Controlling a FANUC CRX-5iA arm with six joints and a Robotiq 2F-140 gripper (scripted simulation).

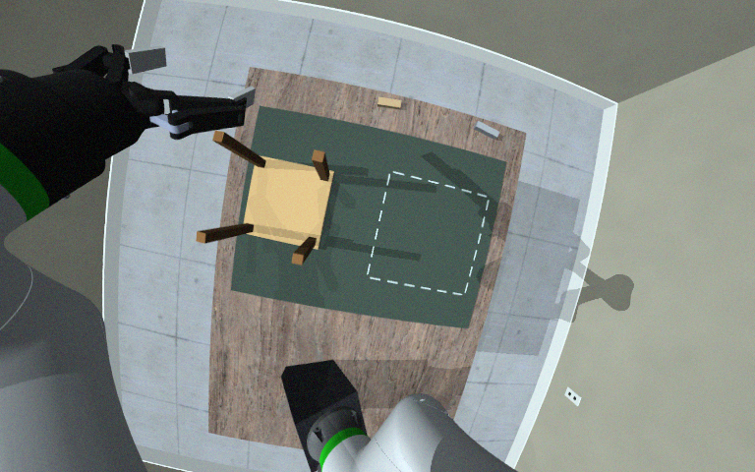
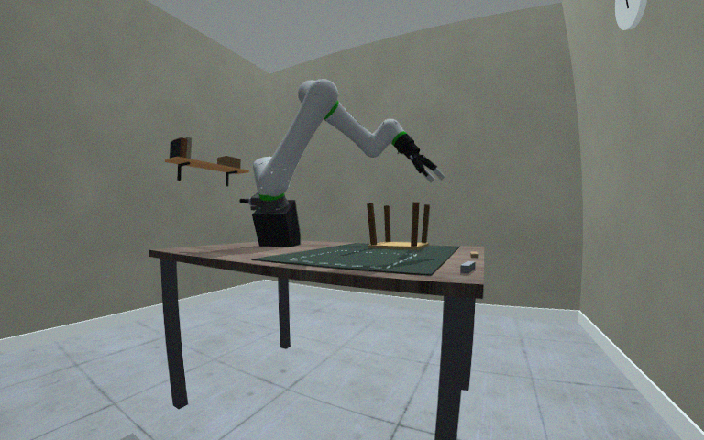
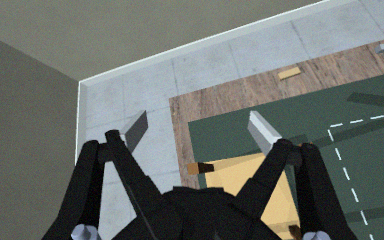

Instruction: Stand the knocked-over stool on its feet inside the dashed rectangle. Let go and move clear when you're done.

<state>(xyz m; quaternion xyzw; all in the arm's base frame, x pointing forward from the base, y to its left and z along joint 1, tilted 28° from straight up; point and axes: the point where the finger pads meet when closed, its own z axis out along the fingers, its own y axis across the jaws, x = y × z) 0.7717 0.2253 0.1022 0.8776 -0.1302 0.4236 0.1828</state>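
The stool (image 1: pixel 281 201) lies upside down on the green mat (image 1: pixel 367 216), its light seat flat on the mat and its four dark brown legs pointing up. It also shows in the exterior view (image 2: pixel 398 225) and partly in the wrist view (image 3: pixel 245 192). The dashed rectangle (image 1: pixel 429 232) is marked on the mat beside the stool and holds nothing. My gripper (image 1: pixel 192 83) (image 2: pixel 432 174) is open and empty. It hangs in the air well above the stool, over the mat's far corner, with its fingers spread wide in the wrist view (image 3: pixel 197 132).
A small tan block (image 1: pixel 388 102) and a small grey block (image 1: pixel 487 130) lie on the wooden table near its far edge. The black robot base (image 1: pixel 319 397) stands at the opposite table edge. A wall shelf (image 2: pixel 204 163) holds two boxes.
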